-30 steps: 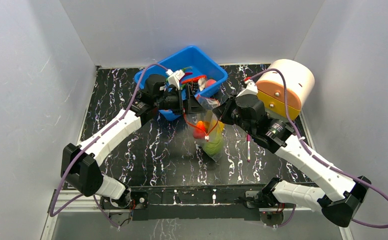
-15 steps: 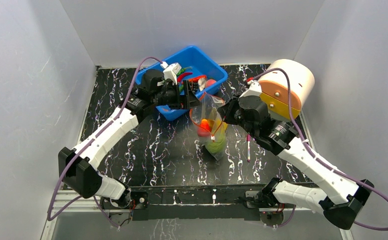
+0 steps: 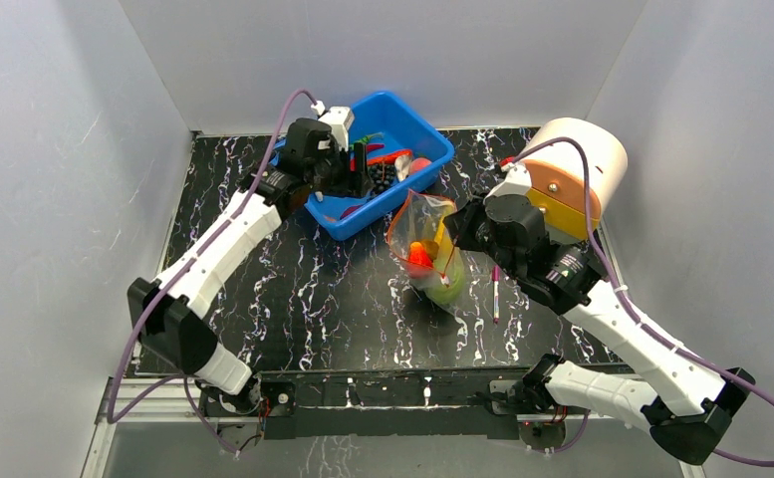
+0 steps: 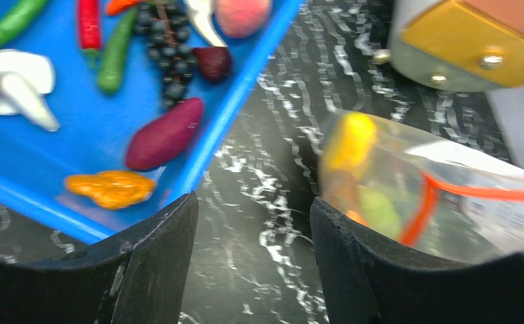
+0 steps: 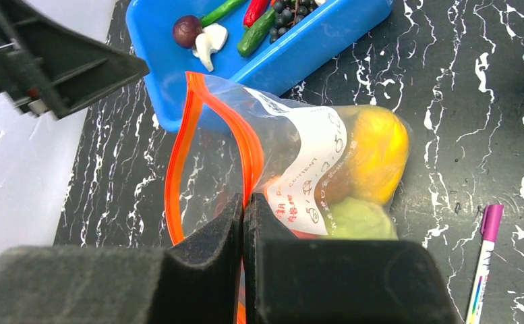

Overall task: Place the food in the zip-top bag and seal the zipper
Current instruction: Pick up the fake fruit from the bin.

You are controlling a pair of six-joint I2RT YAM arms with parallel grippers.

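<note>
The clear zip-top bag (image 3: 428,249) hangs over the table with its mouth gaping; its orange zipper (image 5: 247,150) loops wide. My right gripper (image 5: 243,209) is shut on the near side of that strip, seen at the bag's right edge (image 3: 459,231) from above. Inside the bag lie a yellow piece (image 5: 378,150), a green piece (image 5: 355,220) and something red-orange (image 3: 418,254). My left gripper (image 4: 252,260) is open with nothing between its fingers, hovering by the blue tub's near rim (image 3: 363,172). More food lies in the tub: a purple piece (image 4: 164,133), an orange one (image 4: 110,188), dark grapes (image 4: 168,54).
The blue tub (image 3: 432,149) stands at the back centre. A white cylinder with an orange face (image 3: 574,169) stands at the back right. A pink-capped pen (image 3: 495,291) lies on the black marbled table just right of the bag.
My left gripper has drawn back from the bag's mouth to the blue tub and its jaws have narrowed a little. The right gripper has carried the bag slightly to the right.
</note>
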